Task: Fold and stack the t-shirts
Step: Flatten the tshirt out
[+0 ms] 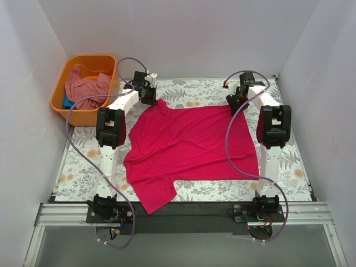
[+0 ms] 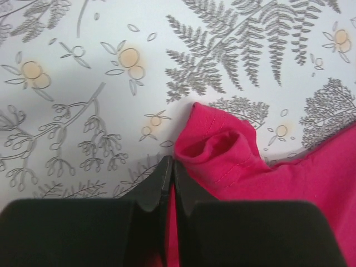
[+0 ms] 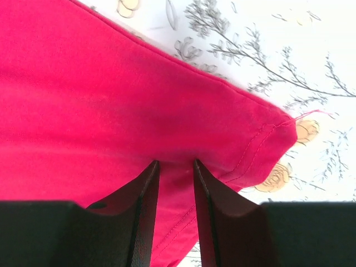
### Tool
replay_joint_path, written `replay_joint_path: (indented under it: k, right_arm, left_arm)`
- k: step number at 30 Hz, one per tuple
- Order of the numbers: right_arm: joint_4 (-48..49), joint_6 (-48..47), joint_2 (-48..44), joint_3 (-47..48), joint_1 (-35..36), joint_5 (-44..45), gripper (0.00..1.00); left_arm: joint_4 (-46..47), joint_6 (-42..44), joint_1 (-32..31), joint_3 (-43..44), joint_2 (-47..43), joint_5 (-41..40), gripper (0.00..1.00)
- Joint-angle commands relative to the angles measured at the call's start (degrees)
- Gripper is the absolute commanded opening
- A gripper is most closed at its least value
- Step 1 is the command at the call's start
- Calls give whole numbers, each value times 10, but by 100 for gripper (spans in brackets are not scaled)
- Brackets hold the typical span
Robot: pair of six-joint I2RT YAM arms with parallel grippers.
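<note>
The crimson-pink t-shirt (image 1: 189, 147) lies spread flat on the floral table cloth (image 1: 289, 161), with one sleeve hanging over the near edge. My left gripper (image 1: 149, 95) is at its far left corner. In the left wrist view the left gripper (image 2: 168, 161) is shut, with a thin strip of the crimson-pink t-shirt (image 2: 222, 161) pinched between the jaws. My right gripper (image 1: 235, 103) is at the far right corner. In the right wrist view the right gripper (image 3: 175, 162) has its jaws a little apart, over the crimson-pink t-shirt (image 3: 139, 94) beside the stitched hem corner. The dusty salmon-pink t-shirt (image 1: 83, 86) and a glimpse of the teal-blue one (image 1: 67, 102) lie in the tub.
The orange plastic tub (image 1: 83, 115) stands at the back left, on the corner of the table cloth. White walls close in the back and both sides. The arm bases and a metal rail run along the near edge.
</note>
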Motion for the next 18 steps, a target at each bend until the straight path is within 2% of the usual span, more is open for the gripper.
replay_joint_path:
  k: [1, 11, 17, 18]
  right_arm:
    - [-1, -8, 0, -36, -25, 40, 36]
    - [-4, -23, -31, -72, -32, 3, 36]
    - [-6, -33, -46, -75, -32, -2, 36]
    - [-6, -35, -47, -77, -32, -7, 36]
  left_arm:
    - [-12, 4, 31, -12, -27, -44, 0]
    - [58, 20, 46, -106, -92, -112, 0]
    - [60, 26, 46, -102, -97, -54, 0]
    - [59, 25, 46, -98, -96, -52, 2]
